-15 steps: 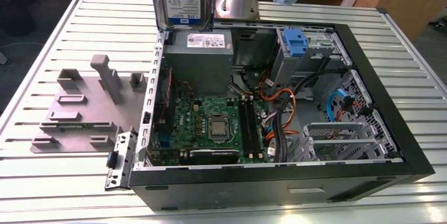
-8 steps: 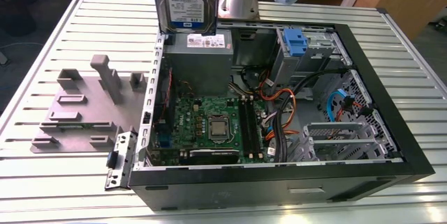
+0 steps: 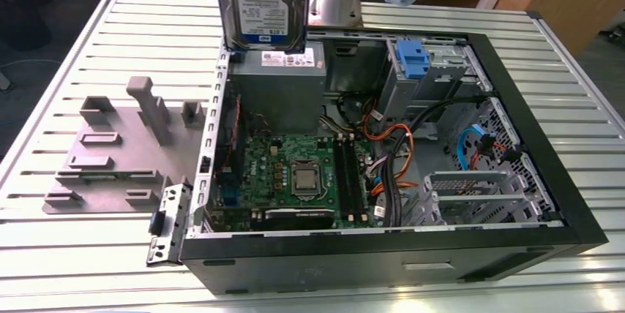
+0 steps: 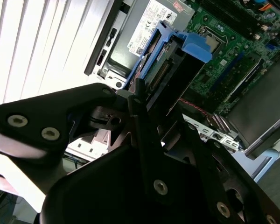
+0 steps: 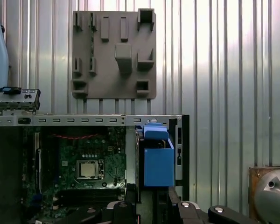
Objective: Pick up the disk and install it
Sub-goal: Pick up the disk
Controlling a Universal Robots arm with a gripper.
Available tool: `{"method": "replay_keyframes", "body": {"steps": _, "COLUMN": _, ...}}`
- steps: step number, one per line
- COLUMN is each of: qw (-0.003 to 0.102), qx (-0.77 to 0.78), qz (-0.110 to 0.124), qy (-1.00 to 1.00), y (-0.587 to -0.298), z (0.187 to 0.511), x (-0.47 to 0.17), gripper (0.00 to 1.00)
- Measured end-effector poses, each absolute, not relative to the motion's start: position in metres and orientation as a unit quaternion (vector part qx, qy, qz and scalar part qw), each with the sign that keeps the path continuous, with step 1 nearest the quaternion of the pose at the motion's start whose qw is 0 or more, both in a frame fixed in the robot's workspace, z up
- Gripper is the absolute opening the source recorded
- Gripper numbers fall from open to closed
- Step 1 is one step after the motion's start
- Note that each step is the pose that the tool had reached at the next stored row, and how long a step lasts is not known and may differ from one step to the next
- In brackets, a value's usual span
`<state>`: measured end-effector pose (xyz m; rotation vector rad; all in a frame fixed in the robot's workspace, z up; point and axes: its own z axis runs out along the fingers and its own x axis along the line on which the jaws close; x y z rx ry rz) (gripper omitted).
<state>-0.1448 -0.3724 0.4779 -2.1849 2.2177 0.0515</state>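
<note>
A: How is the arm's black metal gripper (image 5: 148,198) standing?

B: Its jaws are closing in narrowly, and they are holding the flat rectangular silver-grey disk (image 3: 263,2) in its blue plastic carrier frame, by the look of it pressing on the 2 broad faces.

A: Which way is the disk lying from the gripper?

B: In both wrist views it is running straight out from between the jaws, long axis in line with the gripper's reach. The blue end tab (image 5: 156,132) is sitting at the near end. Though 2 arms are there, no other gripper is competing for it.

A: And seen from outside?

B: In the exterior view the disk is hanging upright, clear of everything. It is hovering over the open black computer case (image 3: 391,247), above the large grey box with the white sticker (image 3: 278,83).

A: Where is the bay?

B: The grey metal drive cage with the fixed blue plastic bracket (image 3: 412,61) is lying toward the exterior view's right of the disk, well apart. The disk is not yet seated anywhere.

A: How is the disk looking?

B: The blue-and-white label is facing the exterior camera. In the second wrist view the connector end (image 4: 164,74) is showing between the blue rails, undamaged as far as can be judged.
</note>
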Motion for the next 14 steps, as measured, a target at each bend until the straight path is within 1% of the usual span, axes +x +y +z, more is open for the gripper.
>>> {"method": "replay_keyframes", "body": {"steps": 14, "qw": 0.014, "qx": -0.700, "qz": 0.017, "qy": 0.714, "y": -0.384, "z": 0.478, "x": -0.139, "gripper": 0.35}}
